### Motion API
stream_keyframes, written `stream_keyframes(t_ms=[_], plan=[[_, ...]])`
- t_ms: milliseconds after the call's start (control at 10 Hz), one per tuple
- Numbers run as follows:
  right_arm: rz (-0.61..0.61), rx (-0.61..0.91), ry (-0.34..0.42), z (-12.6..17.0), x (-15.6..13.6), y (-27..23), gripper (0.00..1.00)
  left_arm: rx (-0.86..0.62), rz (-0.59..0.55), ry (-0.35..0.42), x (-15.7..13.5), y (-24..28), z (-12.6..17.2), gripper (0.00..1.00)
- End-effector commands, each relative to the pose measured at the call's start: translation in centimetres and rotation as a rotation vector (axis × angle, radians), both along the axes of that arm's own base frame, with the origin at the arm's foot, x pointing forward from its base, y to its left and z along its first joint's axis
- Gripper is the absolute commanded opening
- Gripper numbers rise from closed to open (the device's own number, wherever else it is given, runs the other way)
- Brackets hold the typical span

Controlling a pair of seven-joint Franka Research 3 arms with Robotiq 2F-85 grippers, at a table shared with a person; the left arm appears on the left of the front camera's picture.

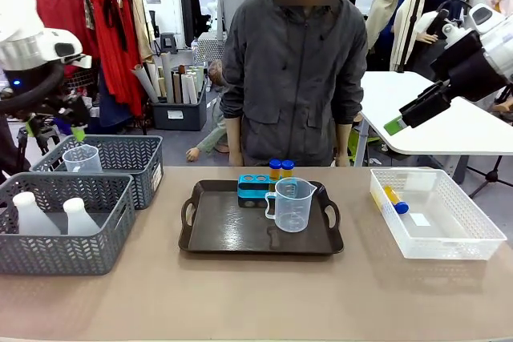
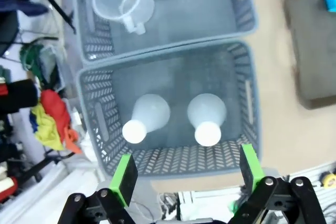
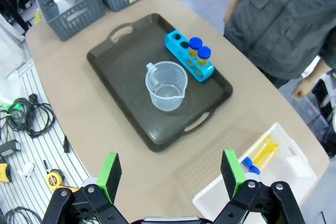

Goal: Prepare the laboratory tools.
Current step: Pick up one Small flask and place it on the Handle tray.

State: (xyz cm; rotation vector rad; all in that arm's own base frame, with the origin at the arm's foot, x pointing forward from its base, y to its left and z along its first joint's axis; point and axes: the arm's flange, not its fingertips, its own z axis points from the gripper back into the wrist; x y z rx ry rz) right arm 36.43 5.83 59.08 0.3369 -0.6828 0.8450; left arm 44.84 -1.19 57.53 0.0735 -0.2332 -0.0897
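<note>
Centrally in the front view, a dark tray [image 1: 210, 239] lies on the desk [image 1: 256, 302]. At the tray's far edge stands the blue rack [image 1: 255, 188] with two blue-capped tubes [image 1: 280, 168] upright in it, and a clear beaker [image 1: 290, 204] stands on the tray just in front of the rack. Two more tubes lie in the clear bin [image 1: 461, 242] at the right. At the left, the near basket [image 1: 72, 255] holds two white flasks [image 1: 32, 215], and the far basket [image 1: 136, 154] holds a second beaker [image 1: 82, 158]. The left gripper [image 1: 54, 129] hangs above the baskets and the right gripper [image 1: 397, 124] hangs high near the bin. A person [image 1: 292, 70] stands across the desk.

From the left wrist, the jaws stand wide and empty, directly above the flasks [image 2: 152, 116] in the near basket [image 2: 105, 145].

From the right wrist, the jaws also gape wide with nothing held, over bare desk [image 3: 173, 161] between tray [image 3: 126, 85] and bin [image 3: 294, 179]. The rack [image 3: 181, 51] has two holes empty.
</note>
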Motion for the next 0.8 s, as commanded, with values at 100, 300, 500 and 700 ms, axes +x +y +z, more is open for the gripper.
stream_keyframes(t_ms=[100,300,500,700], plan=[[0.007,0.024,0.002,0.1,0.1,0.1,1.00,-0.004,0.137,0.042,-1.9,4.8,-2.6,1.00],[0.007,0.024,0.002,0.1,0.1,0.1,1.00,0.016,0.110,0.052,-2.9,6.8,-5.2,1.00],[0.007,0.024,0.002,0.1,0.1,0.1,1.00,-0.014,0.126,0.053,-2.9,8.5,-7.5,1.00],[0.007,0.024,0.002,0.1,0.1,0.1,1.00,-0.004,0.138,0.076,-2.6,8.0,-6.8,1.00]])
